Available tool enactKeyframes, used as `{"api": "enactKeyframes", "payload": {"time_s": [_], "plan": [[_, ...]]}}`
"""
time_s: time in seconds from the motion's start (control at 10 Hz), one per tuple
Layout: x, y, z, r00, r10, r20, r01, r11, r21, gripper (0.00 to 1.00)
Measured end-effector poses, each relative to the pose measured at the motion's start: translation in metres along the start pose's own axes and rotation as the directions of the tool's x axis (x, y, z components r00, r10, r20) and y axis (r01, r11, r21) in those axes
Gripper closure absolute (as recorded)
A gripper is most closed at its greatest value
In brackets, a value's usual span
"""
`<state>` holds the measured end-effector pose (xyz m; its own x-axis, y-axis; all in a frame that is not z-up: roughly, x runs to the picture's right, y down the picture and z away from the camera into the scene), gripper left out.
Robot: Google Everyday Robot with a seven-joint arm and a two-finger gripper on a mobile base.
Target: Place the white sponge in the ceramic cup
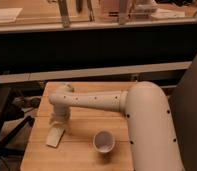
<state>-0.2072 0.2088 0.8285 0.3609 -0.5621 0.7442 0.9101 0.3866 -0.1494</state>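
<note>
The white sponge (55, 136) lies on the wooden table (82, 155) at the left, long and pale, angled toward the front left. The white ceramic cup (104, 142) stands upright on the table to the right of the sponge, its mouth open and nothing visible inside. My gripper (58, 120) hangs from the end of the white arm (92, 101) and points down, right over the far end of the sponge and touching or nearly touching it. The sponge rests on the table.
The arm's thick white upper section (149, 130) fills the right front of the view. A dark chair or stool (7, 117) stands left of the table. A dark counter with a pale ledge (92, 72) runs behind the table.
</note>
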Motion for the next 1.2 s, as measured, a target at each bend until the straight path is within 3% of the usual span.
{"api": "enactKeyframes", "payload": {"time_s": [0.2,0.7,1.2], "plan": [[-0.018,-0.008,0.006,0.999,-0.032,0.008,0.032,0.996,-0.079,0.20],[-0.033,-0.007,0.027,0.996,-0.063,0.062,0.069,0.992,-0.103,0.23],[-0.038,-0.004,0.029,0.998,-0.048,0.048,0.053,0.993,-0.103,0.70]]}}
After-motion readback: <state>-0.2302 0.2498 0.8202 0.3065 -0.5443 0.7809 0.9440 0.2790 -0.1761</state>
